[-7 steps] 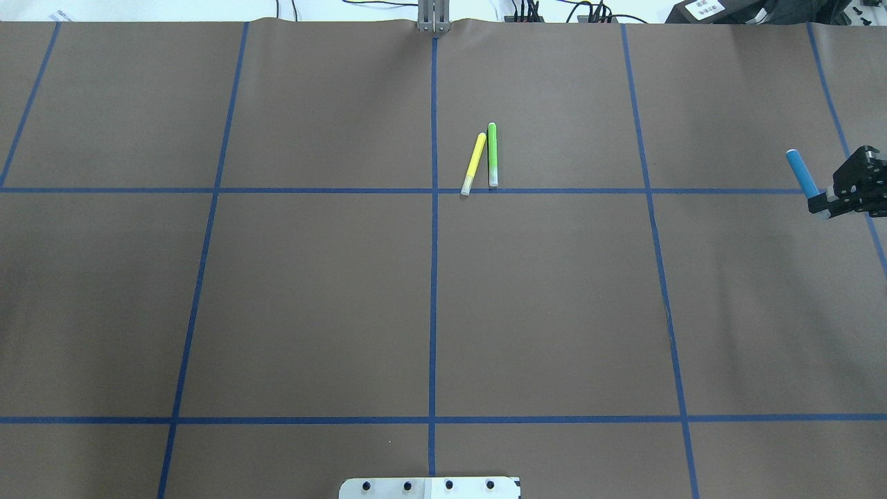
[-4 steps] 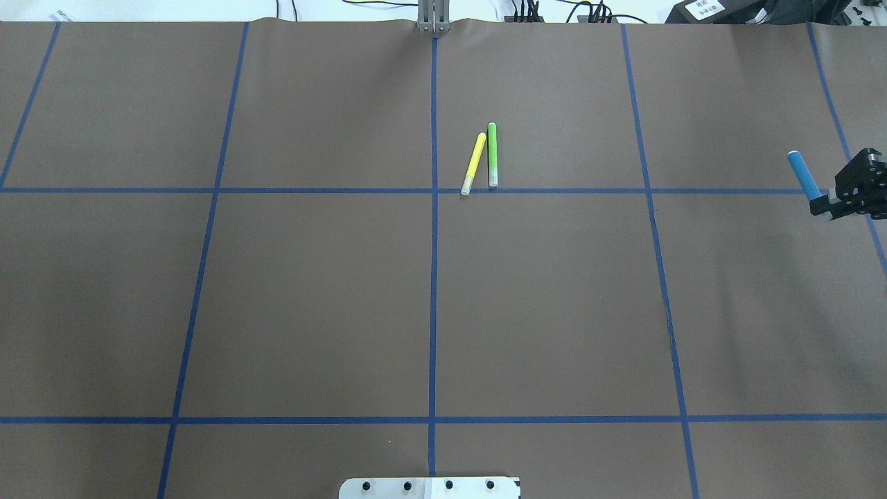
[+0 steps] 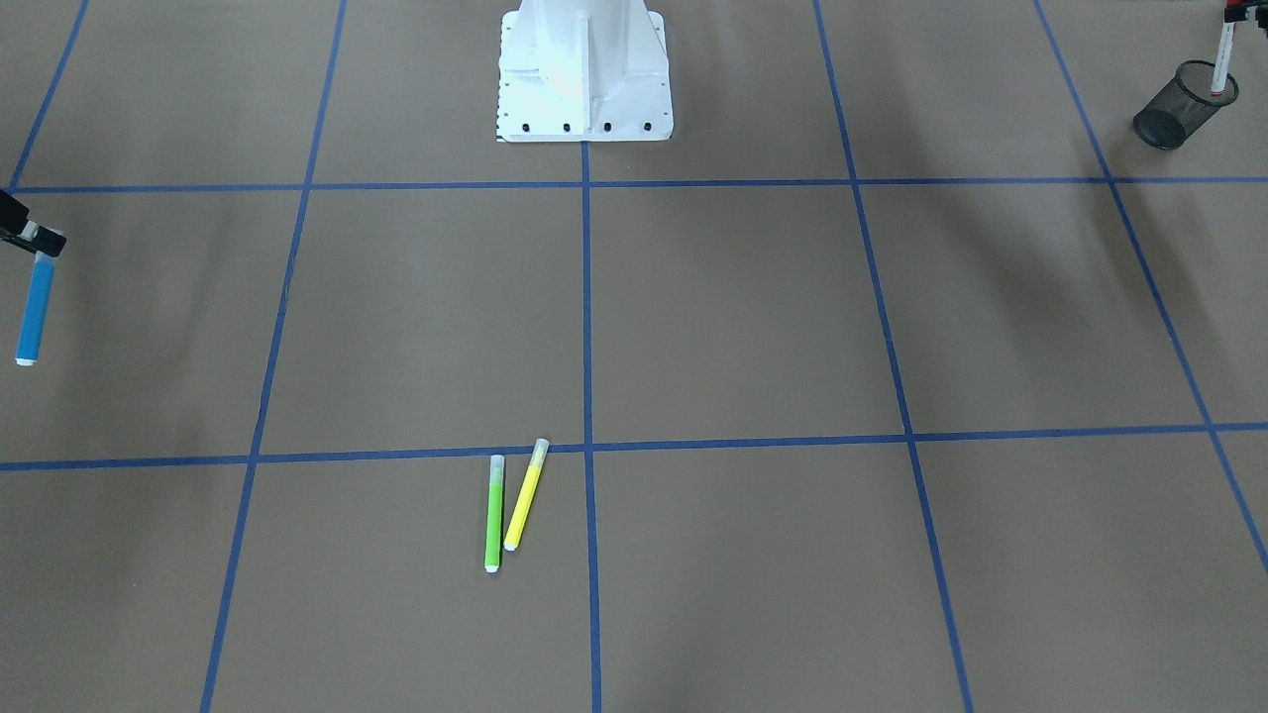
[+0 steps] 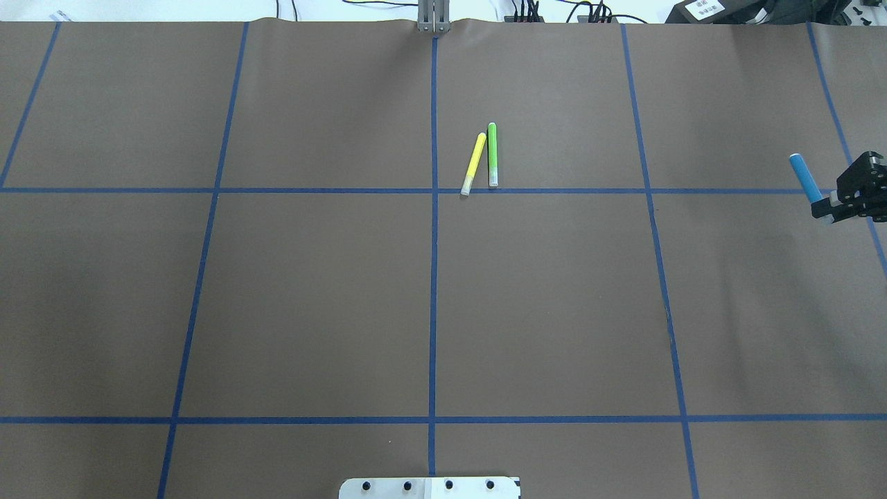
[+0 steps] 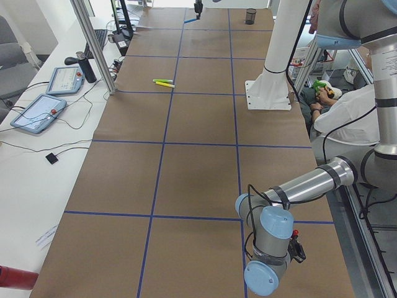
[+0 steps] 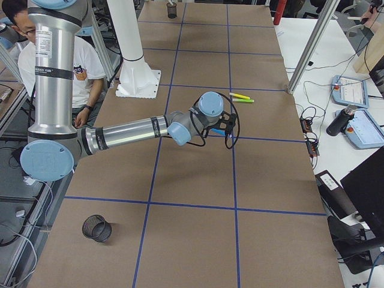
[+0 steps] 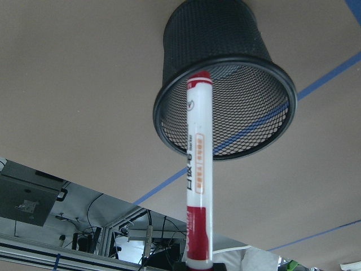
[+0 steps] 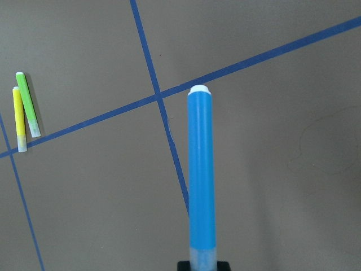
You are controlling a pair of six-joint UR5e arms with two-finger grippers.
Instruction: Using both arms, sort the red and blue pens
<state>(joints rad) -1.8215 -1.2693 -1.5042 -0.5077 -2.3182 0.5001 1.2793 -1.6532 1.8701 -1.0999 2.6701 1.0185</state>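
The blue pen point(image 4: 804, 177) hangs above the table's far right, my right gripper point(image 4: 823, 208) shut on its capped end. In the right wrist view the blue pen point(image 8: 201, 175) points away from the gripper point(image 8: 203, 265) over a crossing of tape lines. My left gripper point(image 7: 197, 264) is shut on the red pen point(image 7: 197, 180), white-barrelled with red ends. Its far end sits over the mouth of an upright black mesh cup point(image 7: 225, 84). In the front-facing view the red pen point(image 3: 1225, 54) stands over that cup point(image 3: 1179, 104) at the top right.
A green marker point(image 4: 493, 154) and a yellow marker point(image 4: 473, 163) lie side by side near the table's middle. The white pedestal point(image 3: 584, 69) stands at the robot's edge. A second mesh cup point(image 6: 96, 228) sits by the right end. A seated person point(image 6: 81, 66) is behind the robot.
My right gripper has drifted slightly right and down in the overhead view, carrying the blue pen. The green and yellow markers have not moved.
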